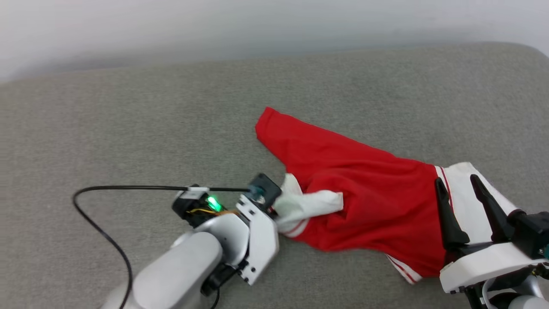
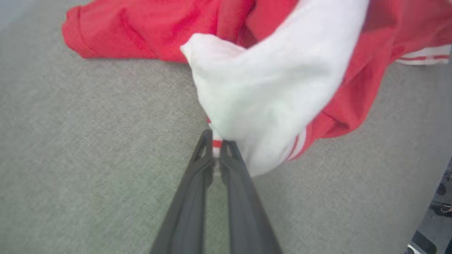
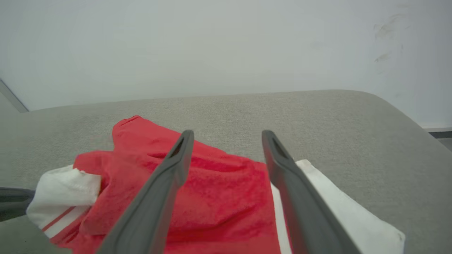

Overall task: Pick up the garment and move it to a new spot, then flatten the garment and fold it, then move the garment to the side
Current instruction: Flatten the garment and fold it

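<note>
Grey, and spreading wide from the near edge to the far wall as a woven padded surface (image 1: 128, 107). Lying crumpled on it right of centre as the garment (image 1: 364, 184), showing a red body and a white sleeve at each end. Pinching the striped cuff (image 2: 217, 144) of the left white sleeve (image 1: 309, 204) with the left gripper (image 2: 216, 141), clamping it tight. Hovering over the right white sleeve with the right gripper (image 1: 455, 179), keeping both fingers apart and gripping nothing. Trailing left from the left wrist as a black cable (image 1: 128, 187).
</note>
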Controlling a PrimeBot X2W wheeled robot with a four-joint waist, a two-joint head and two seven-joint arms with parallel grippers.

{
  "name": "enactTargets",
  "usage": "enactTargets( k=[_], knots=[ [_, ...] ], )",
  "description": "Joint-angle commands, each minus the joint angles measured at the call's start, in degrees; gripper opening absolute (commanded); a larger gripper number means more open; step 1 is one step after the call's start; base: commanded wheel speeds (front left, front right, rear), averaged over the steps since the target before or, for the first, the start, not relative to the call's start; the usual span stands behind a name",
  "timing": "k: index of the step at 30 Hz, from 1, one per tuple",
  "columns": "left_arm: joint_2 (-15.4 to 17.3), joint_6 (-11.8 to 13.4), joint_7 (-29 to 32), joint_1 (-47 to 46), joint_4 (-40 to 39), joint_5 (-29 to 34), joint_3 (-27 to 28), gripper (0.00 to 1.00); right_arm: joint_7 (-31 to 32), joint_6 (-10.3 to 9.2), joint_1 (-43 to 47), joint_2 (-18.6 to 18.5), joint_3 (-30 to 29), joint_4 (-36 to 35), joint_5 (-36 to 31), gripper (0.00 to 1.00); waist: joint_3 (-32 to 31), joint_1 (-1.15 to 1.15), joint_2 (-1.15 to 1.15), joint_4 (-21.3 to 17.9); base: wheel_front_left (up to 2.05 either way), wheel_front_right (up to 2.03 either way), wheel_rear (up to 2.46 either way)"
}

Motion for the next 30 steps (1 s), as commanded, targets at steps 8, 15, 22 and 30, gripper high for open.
enactTargets(
  k=[8,15,22,30],
  knots=[
    [6.26,10.13,-7.34,9.27,-6.48,-5.87,10.86,0.0,1.38,-0.03,1.48,0.11,-1.06,-0.49,1.2,1.0,-3.9,-0.01,0.0,6.5,0.0,0.0,0.0],
    [8.58,17.41,-11.38,23.56,-9.49,-14.67,18.99,0.0,2.07,-0.02,2.09,0.11,-1.5,-0.12,1.55,1.0,-4.15,-0.01,0.0,8.81,0.0,0.0,0.0],
    [6.95,19.58,-13.91,33.05,-9.13,-19.92,21.71,1.0,2.39,-0.02,2.37,0.11,-1.56,0.0,1.49,1.0,-4.6,-0.01,0.0,9.17,0.0,0.0,0.0],
    [8.68,20.23,-19.52,30.44,-10.19,-14.57,21.56,1.0,3.32,-0.02,4.04,0.12,-1.44,-0.31,0.99,1.0,-7.31,-0.01,0.0,9.02,0.0,0.0,0.0]
  ],
)
